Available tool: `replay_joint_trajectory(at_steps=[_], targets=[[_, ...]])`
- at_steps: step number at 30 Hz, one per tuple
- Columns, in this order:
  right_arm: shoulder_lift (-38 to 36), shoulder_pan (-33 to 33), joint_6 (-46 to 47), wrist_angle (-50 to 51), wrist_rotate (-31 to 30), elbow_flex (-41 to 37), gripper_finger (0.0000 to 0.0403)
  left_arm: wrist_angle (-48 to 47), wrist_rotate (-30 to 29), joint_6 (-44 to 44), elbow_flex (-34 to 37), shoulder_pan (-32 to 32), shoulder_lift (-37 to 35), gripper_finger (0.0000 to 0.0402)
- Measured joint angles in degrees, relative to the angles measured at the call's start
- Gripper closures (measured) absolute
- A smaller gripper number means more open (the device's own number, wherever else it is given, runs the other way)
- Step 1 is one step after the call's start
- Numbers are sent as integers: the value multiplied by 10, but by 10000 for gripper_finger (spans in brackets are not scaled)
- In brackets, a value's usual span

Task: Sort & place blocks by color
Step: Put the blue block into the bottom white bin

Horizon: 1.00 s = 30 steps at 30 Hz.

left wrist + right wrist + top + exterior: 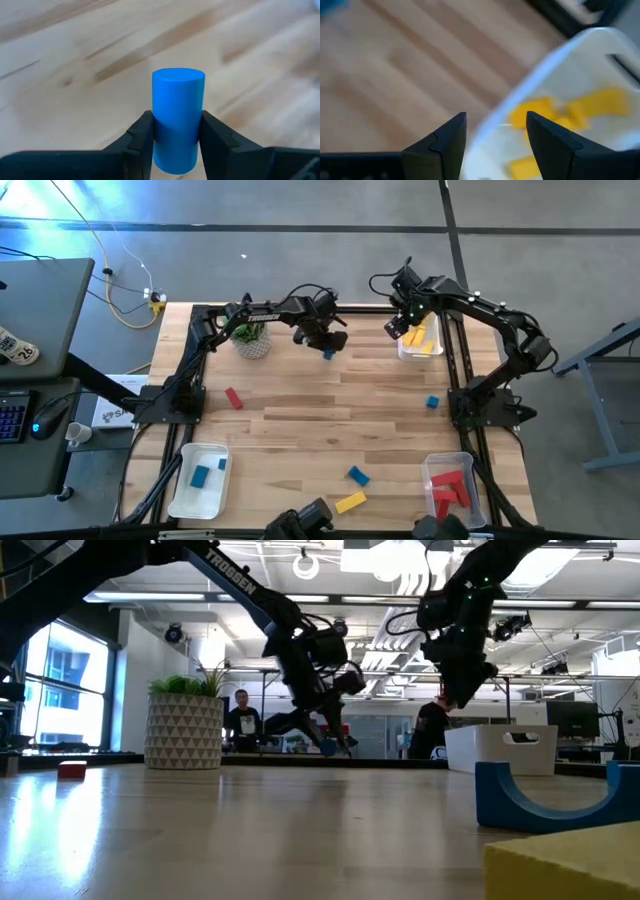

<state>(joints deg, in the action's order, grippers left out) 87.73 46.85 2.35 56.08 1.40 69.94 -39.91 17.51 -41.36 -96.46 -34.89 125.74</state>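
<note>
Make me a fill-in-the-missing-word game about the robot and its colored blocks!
1. The left claw is squeezing a small solid cylinder block whose colour is ____.
2. The white plastic tray under the right claw holds blocks coloured ____.
3. The clear tray at the table's near right corner holds blocks coloured ____.
4. The right claw's fingers are ____, holding nothing.

Missing words: blue; yellow; red; open

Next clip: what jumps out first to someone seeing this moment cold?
The left gripper is clamped on a sideways blue cylinder, near the potted plant at the table's far side. The right gripper hangs open over the rim of the tray holding yellow blocks, far right.
</note>
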Motion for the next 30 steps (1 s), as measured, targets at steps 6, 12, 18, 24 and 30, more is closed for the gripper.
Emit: replay_joint_trajectory(at_steps=[6,12,18,24,30], targets=[[0,-5,76,2,141,13,220,1,25,76,-42,6,0,307],[0,-48,92,3,191,13,219,3,83,186,-87,11,-1,307],[0,-102,92,-33,192,13,219,3,143,295,-120,20,-1,307],[-4,-139,107,-78,192,13,219,-45,144,395,-135,18,-1,301],[-4,-165,107,-123,192,13,219,-91,145,494,-146,20,-1,303]])
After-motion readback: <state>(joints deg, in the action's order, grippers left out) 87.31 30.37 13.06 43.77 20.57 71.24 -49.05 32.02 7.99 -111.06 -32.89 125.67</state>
